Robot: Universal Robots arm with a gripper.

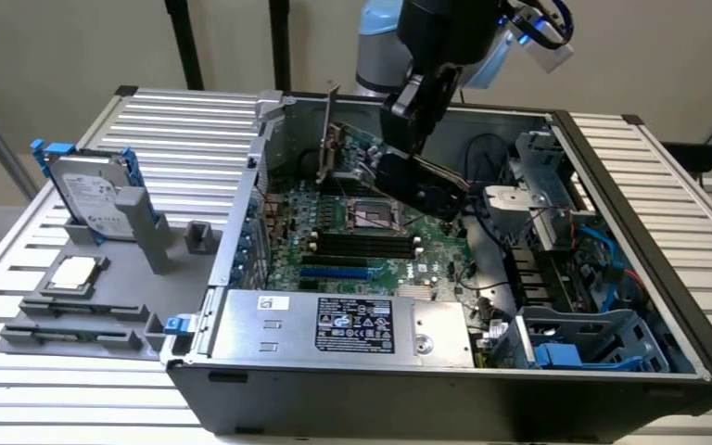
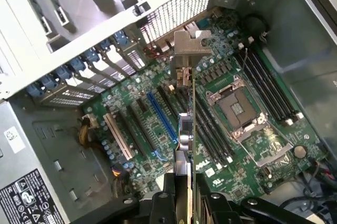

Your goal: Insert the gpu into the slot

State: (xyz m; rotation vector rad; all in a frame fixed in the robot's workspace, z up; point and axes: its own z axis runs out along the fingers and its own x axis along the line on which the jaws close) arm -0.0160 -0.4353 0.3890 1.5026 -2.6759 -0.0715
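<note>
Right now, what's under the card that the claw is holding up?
The gpu in the claw hangs over the green motherboard with its black slots. The blue slot lies uncovered beside it. The strip of board straight beneath the card's edge is hidden.

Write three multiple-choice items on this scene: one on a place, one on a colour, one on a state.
1. Where is the gpu?
A. on the table
B. over the motherboard, in the gripper
C. on the power supply

2. What colour is the slot?
A. blue
B. white
C. red

3. What state is the slot in?
A. holds the gpu
B. empty
C. buried under cables

Answers:
1 B: the exterior view shows the gripper holding the gpu tilted above the motherboard.
2 A: the wrist view shows a bright blue strip.
3 B: in the wrist view the slot lies bare beside the edge-on gpu.
</note>
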